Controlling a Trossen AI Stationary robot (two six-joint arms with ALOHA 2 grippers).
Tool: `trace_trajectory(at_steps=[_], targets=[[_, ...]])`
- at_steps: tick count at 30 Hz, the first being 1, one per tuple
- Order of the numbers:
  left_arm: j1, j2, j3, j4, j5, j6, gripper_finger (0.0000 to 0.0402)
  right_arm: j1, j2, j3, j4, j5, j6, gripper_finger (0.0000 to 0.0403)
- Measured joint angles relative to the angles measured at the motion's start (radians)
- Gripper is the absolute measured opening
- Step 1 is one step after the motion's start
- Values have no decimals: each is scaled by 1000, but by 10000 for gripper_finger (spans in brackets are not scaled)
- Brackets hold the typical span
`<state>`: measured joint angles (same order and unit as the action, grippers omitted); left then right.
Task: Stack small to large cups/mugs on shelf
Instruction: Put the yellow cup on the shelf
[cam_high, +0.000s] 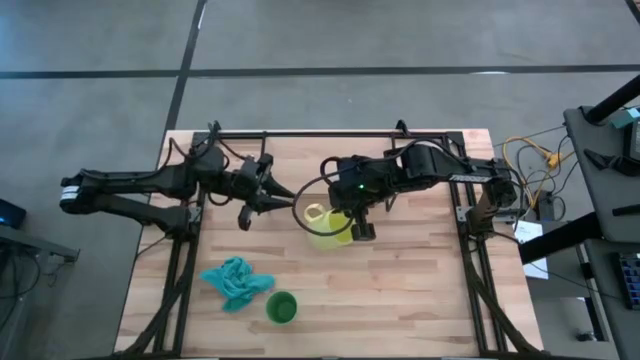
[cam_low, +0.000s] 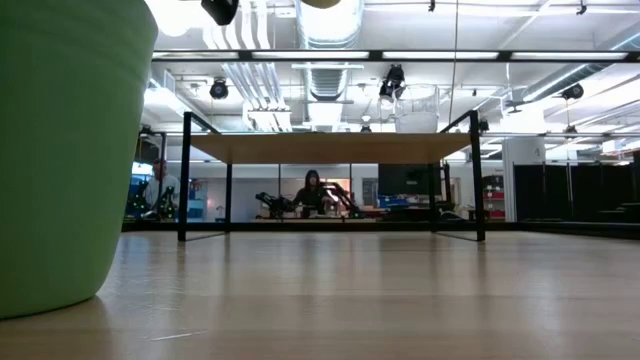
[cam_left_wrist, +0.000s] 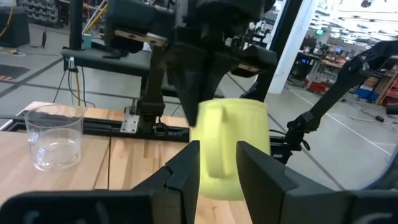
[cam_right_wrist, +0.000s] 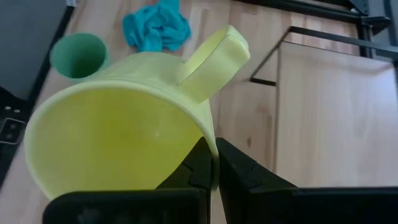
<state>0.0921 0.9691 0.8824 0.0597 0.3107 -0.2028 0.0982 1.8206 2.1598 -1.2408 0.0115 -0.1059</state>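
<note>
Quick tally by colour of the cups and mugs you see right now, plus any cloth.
Yellow handled mug, held by the right gripper: 1
Green handleless cup: 1
Clear glass cup: 1
Teal cloth: 1
Total: 4

Looks like a large open robotics lab or workshop: bare polished concrete floor (cam_high: 400, 35), exposed ducts (cam_low: 330, 25) and strip lights (cam_low: 470, 55) across an open ceiling. Beyond the wooden surface (cam_low: 400, 300), further benches with what may be other robot arms (cam_low: 275, 204), hazy at that range, and a seated person (cam_low: 312, 190). Loose cables (cam_high: 535, 165) and black metal framing (cam_high: 340, 133) at the rig's edge.
</note>
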Motion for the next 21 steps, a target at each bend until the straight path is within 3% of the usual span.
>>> trace_trajectory(at_steps=[5, 10, 12, 21], targets=[[1, 12, 8, 2, 0, 0, 91, -1, 0, -16, 7, 25, -27, 9], [2, 24, 12, 3, 0, 0, 91, -13, 1, -37, 10, 259, -34, 9], [2, 24, 13, 5, 0, 0, 91, -27, 2, -38, 30, 303, -25, 9], [1, 11, 23, 8, 0, -2, 91, -123, 18, -42, 92, 306, 19, 9]])
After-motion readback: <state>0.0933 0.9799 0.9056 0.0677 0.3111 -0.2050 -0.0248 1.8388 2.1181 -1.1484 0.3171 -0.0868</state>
